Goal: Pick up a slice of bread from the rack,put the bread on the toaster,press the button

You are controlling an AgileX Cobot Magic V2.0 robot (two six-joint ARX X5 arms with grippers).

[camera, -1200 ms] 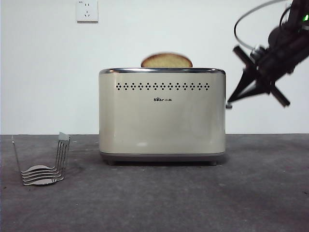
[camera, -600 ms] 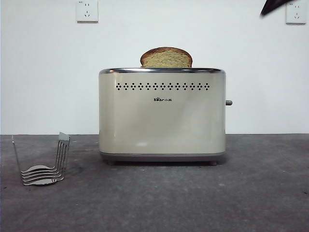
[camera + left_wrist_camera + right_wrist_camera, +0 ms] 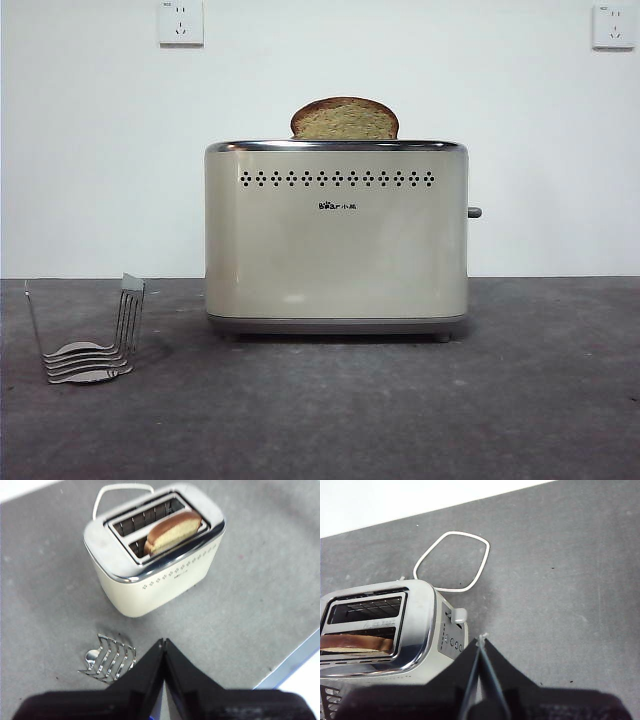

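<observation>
The cream toaster (image 3: 336, 240) stands mid-table, and the slice of bread (image 3: 345, 120) sticks up out of its front slot, crust rounded on top. It also shows in the left wrist view as the slice of bread (image 3: 173, 530) in the toaster (image 3: 150, 575). The button (image 3: 474, 212) juts from the toaster's right side; the right wrist view shows this button (image 3: 458, 615) raised on the end panel. The silver wire rack (image 3: 95, 345) sits at the left with nothing in it. My left gripper (image 3: 163, 642) hangs shut high above the rack (image 3: 111, 658). My right gripper (image 3: 481, 641) is shut above the toaster's button end.
Two white wall sockets (image 3: 180, 22) are on the back wall. The toaster's white cord (image 3: 452, 562) loops on the grey table behind it. The table's edge (image 3: 290, 665) shows in the left wrist view.
The arm that was beside the button at the right rose out of the front view. The bread went from blurred to still in the slot.
</observation>
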